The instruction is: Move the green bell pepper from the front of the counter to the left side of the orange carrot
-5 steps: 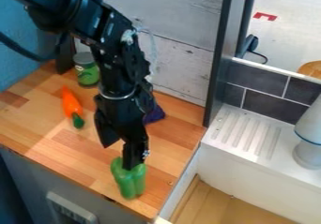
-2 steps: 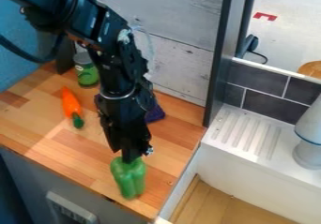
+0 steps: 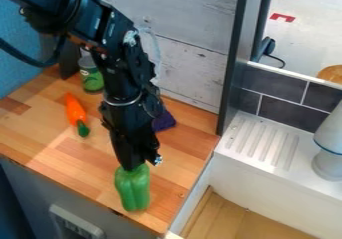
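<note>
Claw (image 3: 131, 166): at the upper end of the green pepper (image 3: 133, 189), in apparent contact; spread, closed or pinching, cannot tell. Progress, as judged: pepper reached; firm hold and lift unconfirmed. Pepper: near front edge of desk (image 3: 63, 155); long axis running from claw towards that edge, slightly aslant; stem direction indiscernible
</note>
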`<state>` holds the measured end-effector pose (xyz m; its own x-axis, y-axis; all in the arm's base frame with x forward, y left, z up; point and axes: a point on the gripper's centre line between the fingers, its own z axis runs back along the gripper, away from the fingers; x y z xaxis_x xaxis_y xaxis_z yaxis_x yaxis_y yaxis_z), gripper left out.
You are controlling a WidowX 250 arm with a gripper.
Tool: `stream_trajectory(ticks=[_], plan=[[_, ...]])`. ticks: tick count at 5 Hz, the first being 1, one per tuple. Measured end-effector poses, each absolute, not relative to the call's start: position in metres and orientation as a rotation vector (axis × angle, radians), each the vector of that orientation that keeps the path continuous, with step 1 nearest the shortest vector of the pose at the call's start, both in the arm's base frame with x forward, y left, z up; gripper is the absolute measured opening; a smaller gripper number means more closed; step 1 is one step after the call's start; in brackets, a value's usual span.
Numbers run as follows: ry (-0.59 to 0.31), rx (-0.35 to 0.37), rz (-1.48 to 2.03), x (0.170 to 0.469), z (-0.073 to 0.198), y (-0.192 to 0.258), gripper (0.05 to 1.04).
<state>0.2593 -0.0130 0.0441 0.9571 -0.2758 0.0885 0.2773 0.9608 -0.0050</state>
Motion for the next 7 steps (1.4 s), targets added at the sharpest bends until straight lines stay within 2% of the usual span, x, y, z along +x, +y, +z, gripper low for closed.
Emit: stream_trajectory(ticks=[2,4,6,7], plan=[[-0.067,-0.047,-0.282,0.258,0.053,-0.010,0.098],[-0.168,-0.043,-0.255,0.280,0.091,0.006,0.098],[-0.212,0.046,-0.199,0.317,0.100,0.045,0.098],[-0.225,0.087,-0.124,0.320,0.108,0.068,0.098]])
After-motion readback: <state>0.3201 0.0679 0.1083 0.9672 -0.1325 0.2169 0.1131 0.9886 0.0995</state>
